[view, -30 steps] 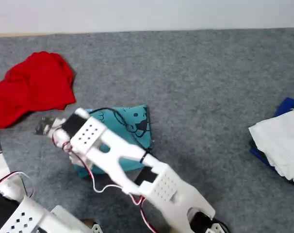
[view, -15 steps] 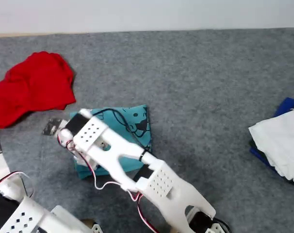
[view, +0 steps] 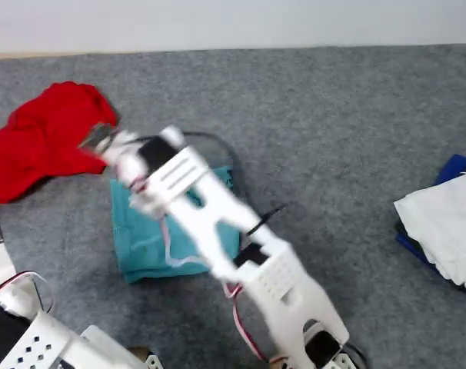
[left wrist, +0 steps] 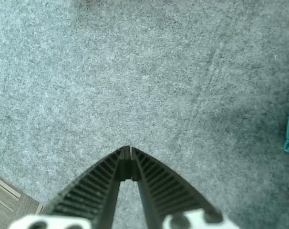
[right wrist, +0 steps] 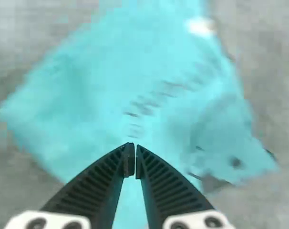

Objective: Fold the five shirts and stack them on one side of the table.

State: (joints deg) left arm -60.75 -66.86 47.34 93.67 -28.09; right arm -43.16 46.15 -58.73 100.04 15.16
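While the teal shirt [view: 144,238] lies folded at near left on your surface [view: 333,115], the red shirt [view: 48,138] sits crumpled far left, not yet folded. White shirt [view: 444,223] rests on blue shirt [view: 456,165] at right edge. Right gripper [right wrist: 131,160], left gripper [left wrist: 130,158]: jaws closed, holding nothing.

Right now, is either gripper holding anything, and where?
Nothing held. The left gripper is shut over bare carpet; the right gripper is shut over the teal shirt, no cloth between its tips.

The teal shirt [view: 141,238] bears dark marks. Far left, red shirt [view: 48,138]; right, white shirt [view: 444,219] over blue shirt [view: 452,167]
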